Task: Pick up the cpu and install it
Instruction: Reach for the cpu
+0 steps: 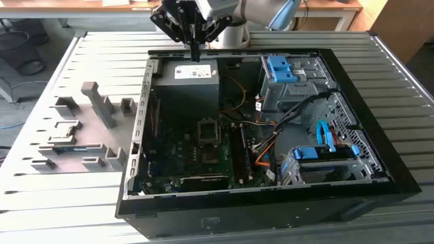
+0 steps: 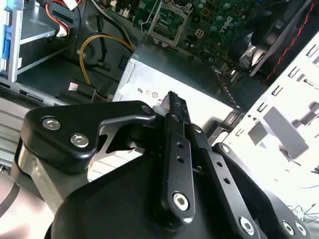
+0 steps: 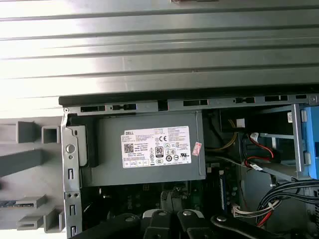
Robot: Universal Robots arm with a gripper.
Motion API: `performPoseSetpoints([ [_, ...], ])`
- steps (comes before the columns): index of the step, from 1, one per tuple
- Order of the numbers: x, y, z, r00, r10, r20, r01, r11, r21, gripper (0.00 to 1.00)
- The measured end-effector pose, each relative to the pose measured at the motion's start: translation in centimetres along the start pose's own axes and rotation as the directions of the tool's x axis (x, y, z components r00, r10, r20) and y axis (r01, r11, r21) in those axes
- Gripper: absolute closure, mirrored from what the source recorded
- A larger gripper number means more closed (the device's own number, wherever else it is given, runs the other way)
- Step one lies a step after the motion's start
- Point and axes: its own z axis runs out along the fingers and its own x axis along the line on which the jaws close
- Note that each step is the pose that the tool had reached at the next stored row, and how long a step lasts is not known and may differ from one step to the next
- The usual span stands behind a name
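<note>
Slatted grey metal table (image 1: 61, 203), ribs running across the exterior view. An open black PC case (image 1: 271, 216) lies on its side on the table, filling the middle and the exterior view's right. A pale grey fixture (image 1: 81, 134) with upright blocks and slots sits on the slats just beside the case, on the exterior view's left. The arm base (image 1: 234, 35) stands at the far edge, behind the case. The first wrist view shows bare table (image 3: 159, 45) next to the case (image 3: 189, 103) and fixture (image 3: 25, 162).

My pincer (image 1: 195, 53) is black, made from flat jointed bars (image 2: 175, 164) with round silver screws (image 2: 180, 200) in them. My arm (image 1: 220, 9) is a silver-grey tube, with a pale blue cap (image 1: 283, 14) on one joint.
</note>
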Motion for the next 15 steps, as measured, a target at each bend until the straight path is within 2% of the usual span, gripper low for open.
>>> performPoseSetpoints([
  [10, 0.19, -0.02, 0.00, 1.0000, 0.000, 0.0001, 0.000, 1.0000, 0.0000, 0.90],
  [15, 1.55, -0.11, -0.05, 1.0000, 0.000, 0.0005, 0.000, 1.0000, 0.0001, 0.90],
])
